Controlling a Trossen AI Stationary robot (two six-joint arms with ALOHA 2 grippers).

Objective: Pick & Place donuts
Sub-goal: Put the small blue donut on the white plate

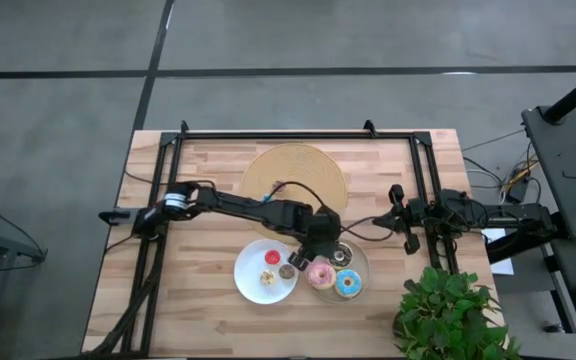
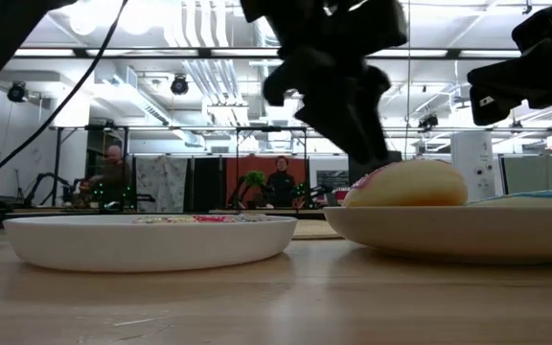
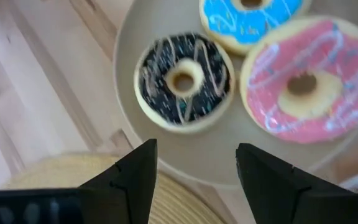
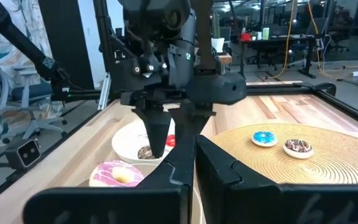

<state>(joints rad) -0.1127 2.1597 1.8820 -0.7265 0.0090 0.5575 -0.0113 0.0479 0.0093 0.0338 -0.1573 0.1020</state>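
Pale wooden planks make up the tabletop [image 1: 198, 300], with a grey floor around it and an open workshop hall behind, where two people stand far off in the low view. A round tan woven board [image 1: 295, 172] lies toward the far edge, and a potted green plant [image 1: 446, 310] stands at the near right corner.

Two round plates sit side by side in front of the board. On the right plate [image 3: 129, 74] lie the pink donut [image 3: 309, 81], the light blue donut [image 3: 248, 18] and the dark chocolate donut [image 3: 183, 78], close together, the blue and pink ones touching. The left white plate [image 1: 250, 285] carries a tiny red donut [image 1: 270, 257], a tiny brown donut [image 1: 287, 271] and a tiny tan donut [image 1: 266, 277]. Two more tiny donuts rest on the board in the right wrist view: a blue one [image 4: 265, 137] and a brown sprinkled one [image 4: 298, 147].

The left hand [image 3: 194, 168] hangs just above the right plate, beside the chocolate donut, its fingers [image 3: 135, 171] apart and holding nothing. The right hand [image 1: 398, 192] waits well off at the right side of the tabletop, fingers together and holding nothing.
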